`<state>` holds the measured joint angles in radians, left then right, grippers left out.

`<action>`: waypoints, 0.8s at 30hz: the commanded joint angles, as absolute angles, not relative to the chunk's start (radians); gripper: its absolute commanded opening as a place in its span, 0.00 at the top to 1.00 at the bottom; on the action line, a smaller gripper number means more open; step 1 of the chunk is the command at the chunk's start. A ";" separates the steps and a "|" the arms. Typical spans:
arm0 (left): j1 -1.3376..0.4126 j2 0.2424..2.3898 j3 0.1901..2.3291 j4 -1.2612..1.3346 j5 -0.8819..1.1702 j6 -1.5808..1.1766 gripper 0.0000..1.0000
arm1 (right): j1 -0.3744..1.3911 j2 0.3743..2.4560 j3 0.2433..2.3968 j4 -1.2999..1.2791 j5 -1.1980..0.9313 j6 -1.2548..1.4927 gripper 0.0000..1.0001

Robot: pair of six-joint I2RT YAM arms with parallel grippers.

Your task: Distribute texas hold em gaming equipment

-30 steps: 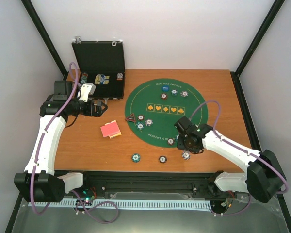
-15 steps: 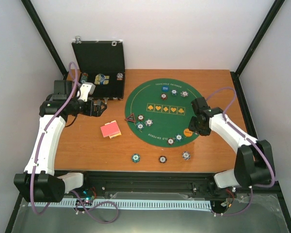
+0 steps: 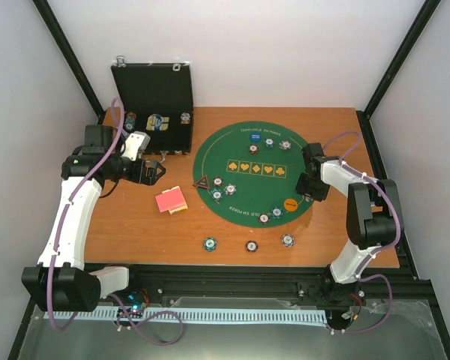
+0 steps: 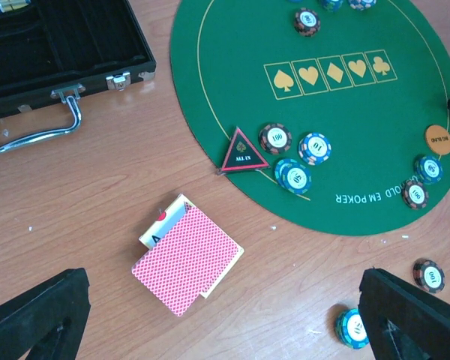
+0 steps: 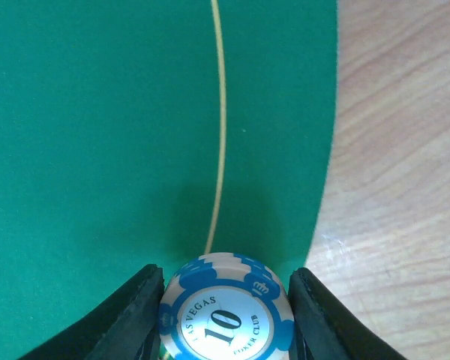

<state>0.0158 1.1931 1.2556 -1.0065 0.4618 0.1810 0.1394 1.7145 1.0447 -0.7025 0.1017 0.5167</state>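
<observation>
My right gripper (image 5: 225,319) is shut on a blue-and-white "10" poker chip (image 5: 226,313), held just above the right edge of the green mat (image 5: 97,112); in the top view it (image 3: 310,187) is at the mat's right rim. My left gripper (image 4: 225,330) is open and empty, hovering above the red-backed cards (image 4: 187,259), which also show in the top view (image 3: 171,200). The black red-edged triangle marker (image 4: 244,154) lies at the mat's left edge beside several chips (image 4: 296,154). An orange disc (image 4: 438,139) and two chips (image 4: 421,180) lie near the mat's front right.
The black hinged case (image 3: 154,105) stands open at the back left, with chips in it. Three chips (image 3: 251,245) lie on the wood in front of the mat. A blue disc (image 3: 256,137) and three chips (image 3: 277,144) sit at the mat's far side.
My right gripper has swung from the mat's front edge back and right to the mat's right rim. The left arm has barely moved.
</observation>
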 commanded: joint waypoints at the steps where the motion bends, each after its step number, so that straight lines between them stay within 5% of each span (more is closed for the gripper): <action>1: 0.022 1.208 1.267 -1.046 0.476 0.253 0.00 | 0.131 1.746 1.083 -0.664 0.095 0.494 0.76; 8: 0.023 1.238 1.253 -1.100 0.492 0.332 0.00 | 0.130 1.791 1.073 -0.636 0.069 0.495 0.72; 18: 0.022 1.238 1.220 -1.134 0.434 0.483 0.00 | 0.132 1.699 1.119 -0.694 0.095 0.488 0.21; 24: 0.021 1.257 1.161 -1.121 0.413 0.604 0.00 | 0.182 1.564 1.146 -0.718 0.070 0.500 0.18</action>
<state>0.0158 1.2369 1.1885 -1.1152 0.4381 0.4854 0.1436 1.6596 1.1069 -0.6968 0.0708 0.4904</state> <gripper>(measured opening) 0.996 0.820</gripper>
